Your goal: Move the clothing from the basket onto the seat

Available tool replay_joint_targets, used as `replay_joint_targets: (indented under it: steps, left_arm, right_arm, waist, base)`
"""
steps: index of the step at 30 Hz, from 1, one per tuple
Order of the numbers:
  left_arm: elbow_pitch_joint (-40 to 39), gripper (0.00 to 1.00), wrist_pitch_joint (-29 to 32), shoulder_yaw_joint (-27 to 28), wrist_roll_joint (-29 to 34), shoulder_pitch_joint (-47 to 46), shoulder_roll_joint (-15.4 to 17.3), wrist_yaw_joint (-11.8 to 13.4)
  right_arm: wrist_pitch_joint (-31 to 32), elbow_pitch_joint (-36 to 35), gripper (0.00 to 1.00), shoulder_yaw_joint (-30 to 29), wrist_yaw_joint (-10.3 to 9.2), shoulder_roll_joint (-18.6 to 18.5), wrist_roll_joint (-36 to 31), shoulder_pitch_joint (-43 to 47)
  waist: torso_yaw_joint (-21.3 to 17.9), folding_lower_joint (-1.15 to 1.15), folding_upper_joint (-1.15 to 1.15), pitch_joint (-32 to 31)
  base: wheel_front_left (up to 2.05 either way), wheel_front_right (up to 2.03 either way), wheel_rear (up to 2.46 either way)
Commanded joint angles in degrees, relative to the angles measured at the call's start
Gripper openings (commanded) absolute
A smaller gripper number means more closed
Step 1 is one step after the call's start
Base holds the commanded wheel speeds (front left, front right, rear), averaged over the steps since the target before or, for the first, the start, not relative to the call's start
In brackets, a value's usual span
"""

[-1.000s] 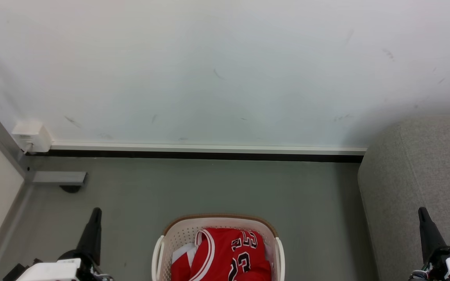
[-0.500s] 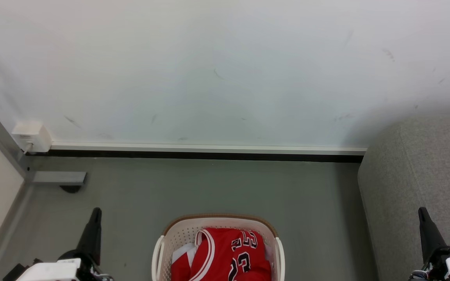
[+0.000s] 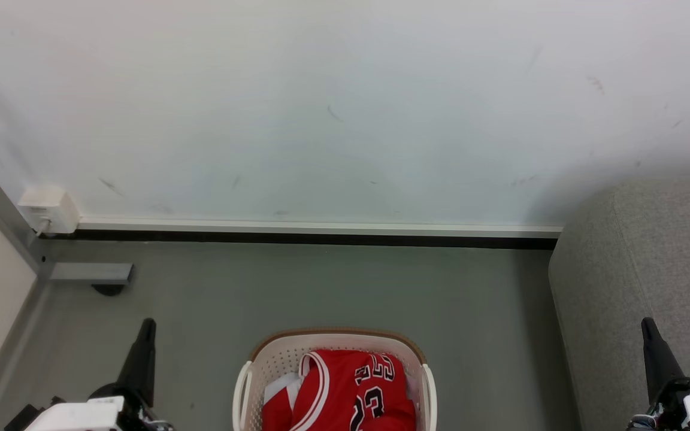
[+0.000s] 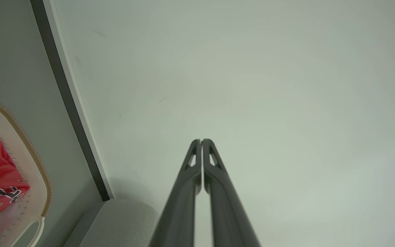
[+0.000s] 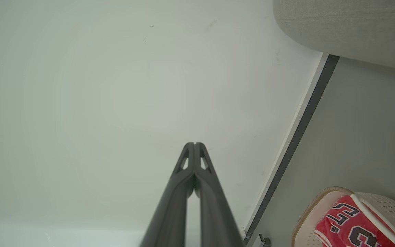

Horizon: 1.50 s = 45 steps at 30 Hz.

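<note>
**Ana:** Where is the clothing now?

**Ben:** The red clothing point(image 3: 345, 392) lies crumpled inside the basket point(image 3: 279, 359), at 6 o'clock in the head view. The number 23 is on top. The seat point(image 3: 650, 269) stands at 3 o'clock, apart from the basket.

**Ana:** And the pincers?

**Ben:** The left pincer point(image 4: 201, 141) is at 7 o'clock and the right pincer point(image 5: 194, 144) at 5 o'clock. Both are clenched, fingers pressed together, with nothing between them. Neither touches the basket.

**Ana:** How will the cloth handle?

**Ben:** I think it is light, soft and a little slippery, so it will hang down when lifted. I would pinch a thick fold at the white-striped trim point(image 3: 319, 383), around 10 o'clock of the pile, and avoid the white sheet point(image 3: 277, 386) beside it. A single thin layer can slip out, and a dangling part can catch on the rim.
</note>
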Motion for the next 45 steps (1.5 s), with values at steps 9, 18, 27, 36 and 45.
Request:
replay_joint_targets:
  steps: [9,18,27,36,45]
  left_arm:
    - [-0.2,0.0,0.2,0.1,-0.8,-0.4,0.1,-0.2]
    - [-0.2,0.0,0.2,0.1,-0.8,-0.4,0.1,-0.2]
    - [-0.2,0.0,0.2,0.1,-0.8,-0.4,0.1,-0.2]
    - [1.2,1.0,-1.1,-1.0,0.6,1.0,-0.3,0.2]
    - [1.5,1.0,-3.6,-2.5,3.2,1.2,-0.2,0.1]
  right_arm:
    - [0.1,0.2,0.0,-0.1,-0.13,-0.4,0.1,-0.8]
    - [0.1,0.2,0.0,-0.1,-0.13,-0.4,0.1,-0.8]
    - [0.1,0.2,0.0,-0.1,-0.13,-0.4,0.1,-0.8]
    - [-1.1,0.7,1.0,0.7,0.0,0.4,-0.8,1.4]
    - [-3.6,-0.5,1.0,1.5,-0.01,0.3,-7.6,2.3]
  waist:
    - [0.0,0.0,0.0,0.0]
    - [0.0,0.0,0.0,0.0]
    - [0.0,0.0,0.0,0.0]
    - [0.0,0.0,0.0,0.0]
    - [0.0,0.0,0.0,0.0]
  base:
    - [0.0,0.0,0.0]
    - [0.0,0.0,0.0]
    - [0.0,0.0,0.0]
    - [0.0,0.0,0.0]
    - [0.0,0.0,0.0]
